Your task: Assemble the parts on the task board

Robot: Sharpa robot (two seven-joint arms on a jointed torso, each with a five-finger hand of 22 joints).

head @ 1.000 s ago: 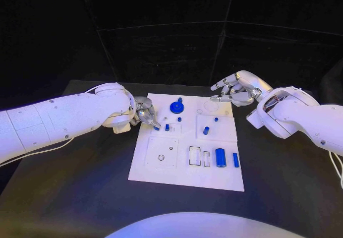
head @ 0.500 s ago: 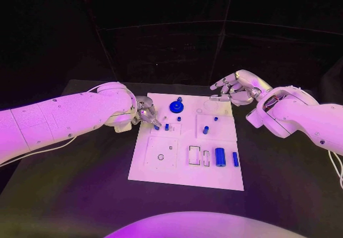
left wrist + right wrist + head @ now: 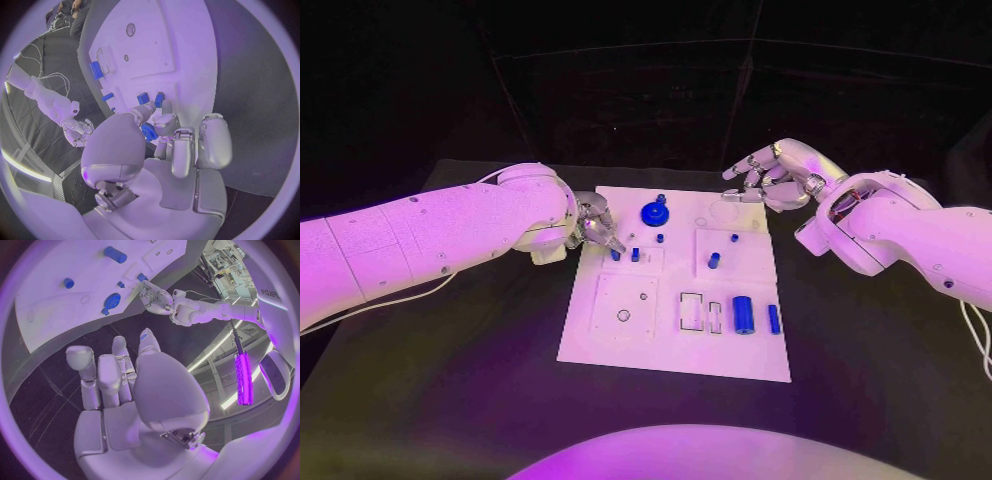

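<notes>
The white task board (image 3: 672,345) lies in the middle of the black table. My left hand (image 3: 596,228) hovers low over the board's left side. There its thumb and a finger pinch a small blue part (image 3: 149,132), seen in the head view at the fingertips (image 3: 615,254). Another small blue peg (image 3: 635,254) stands right beside it. A round blue knob (image 3: 655,215) sits further back. My right hand (image 3: 769,175) hangs above the board's far right corner, fingers apart and holding nothing. A large blue cylinder (image 3: 744,315) and a slim blue piece (image 3: 773,319) lie near the board's right edge.
More small blue pegs (image 3: 713,261) stand in the board's middle and right. A square plate with a round hole (image 3: 623,316) and rectangular slots (image 3: 692,311) occupy the board's near half. Bare black table surrounds the board on all sides.
</notes>
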